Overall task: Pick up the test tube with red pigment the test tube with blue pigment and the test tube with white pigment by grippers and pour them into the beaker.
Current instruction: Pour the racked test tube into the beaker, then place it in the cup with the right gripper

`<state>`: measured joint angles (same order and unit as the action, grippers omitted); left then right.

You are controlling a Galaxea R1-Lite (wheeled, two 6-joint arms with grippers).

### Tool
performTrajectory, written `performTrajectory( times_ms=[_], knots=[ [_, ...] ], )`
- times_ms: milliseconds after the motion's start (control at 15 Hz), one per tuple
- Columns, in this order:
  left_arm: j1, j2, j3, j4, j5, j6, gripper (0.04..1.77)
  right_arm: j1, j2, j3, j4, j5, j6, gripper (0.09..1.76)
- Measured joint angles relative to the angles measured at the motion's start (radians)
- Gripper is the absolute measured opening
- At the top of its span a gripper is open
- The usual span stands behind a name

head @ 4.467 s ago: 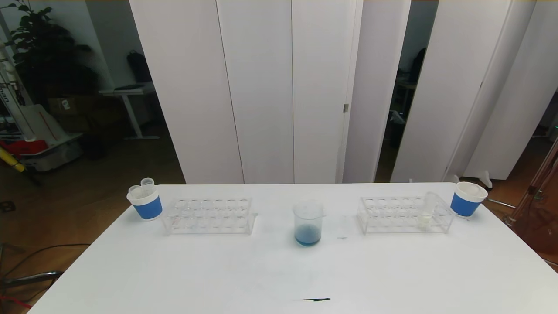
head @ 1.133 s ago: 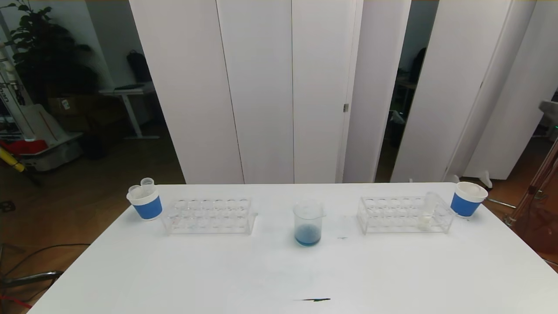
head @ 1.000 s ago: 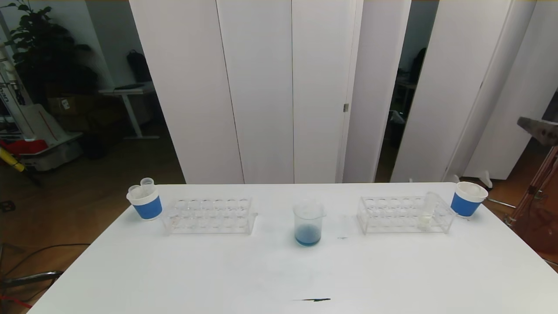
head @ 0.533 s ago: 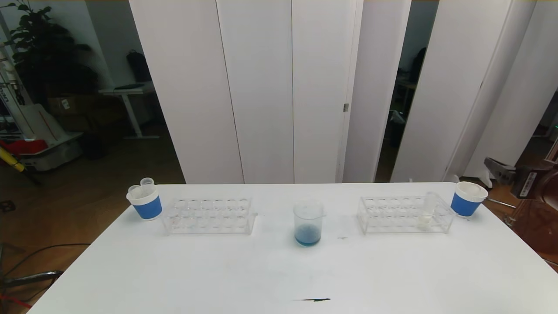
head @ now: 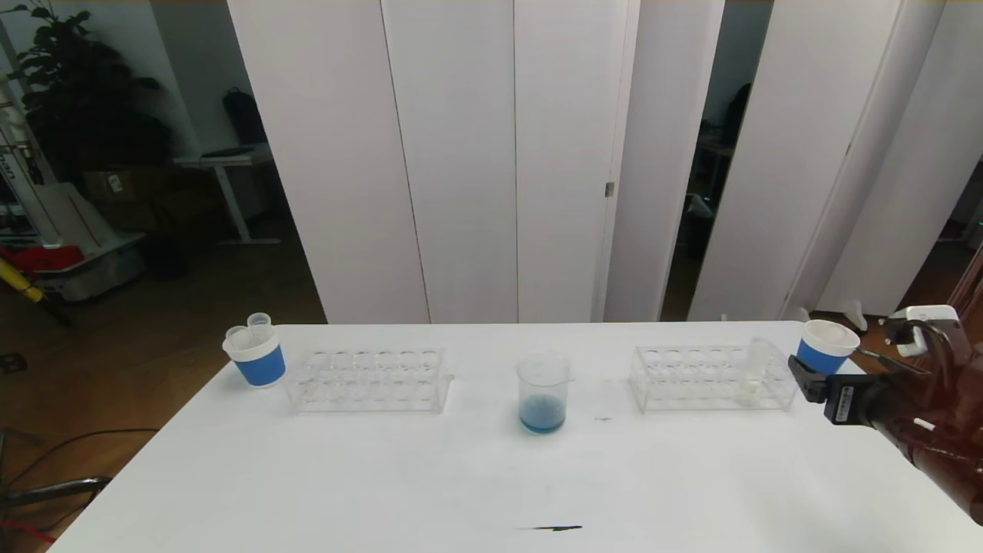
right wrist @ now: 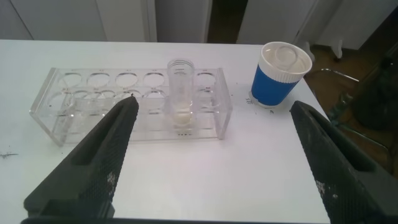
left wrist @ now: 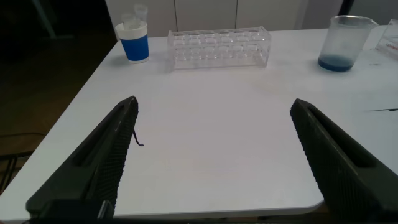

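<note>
Fingers of the right gripper (right wrist: 208, 162) spread wide and empty near the rack (right wrist: 134, 102) holding the test tube with white pigment (right wrist: 181, 93), left gripper (left wrist: 214, 155) likewise open.

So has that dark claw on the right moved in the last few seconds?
Yes. The right gripper came into view and dropped down beside the right-hand paper cup, toward the rack; its jaws are open.

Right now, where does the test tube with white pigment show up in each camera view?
Head view: the test tube with white pigment stands in the clear rack on the robot's right, at the end nearest the blue-banded paper cup.
Left wrist view: not in it.
Right wrist view: upright in the rack's front row, between the open fingers.
Shared landmark: that paper cup beside the rack.
</note>
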<state>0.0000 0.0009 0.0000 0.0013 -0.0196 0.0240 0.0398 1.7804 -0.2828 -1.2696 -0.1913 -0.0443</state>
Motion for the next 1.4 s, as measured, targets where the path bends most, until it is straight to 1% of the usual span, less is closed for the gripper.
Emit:
performTrajectory(
  times_ms=[133,333,800,1000,1400],
  knots=[
    [0.0,0.0,0.0,0.0,0.0,0.0,1.75,0.006,0.064,-0.001,-0.038,-0.002,0.0,1.75],
    [0.0,0.0,0.0,0.0,0.0,0.0,1.75,0.014,0.151,-0.042,-0.055,-0.003,0.001,1.75],
    [0.0,0.0,0.0,0.0,0.0,0.0,1.75,0.019,0.322,-0.223,-0.053,-0.003,0.003,1.75],
    [0.0,0.0,0.0,0.0,0.0,0.0,1.75,0.019,0.371,-0.295,-0.045,-0.001,-0.001,1.75],
    [0.0,0.0,0.0,0.0,0.0,0.0,1.75,0.021,0.436,-0.357,-0.042,0.002,-0.004,1.75]
  ],
)
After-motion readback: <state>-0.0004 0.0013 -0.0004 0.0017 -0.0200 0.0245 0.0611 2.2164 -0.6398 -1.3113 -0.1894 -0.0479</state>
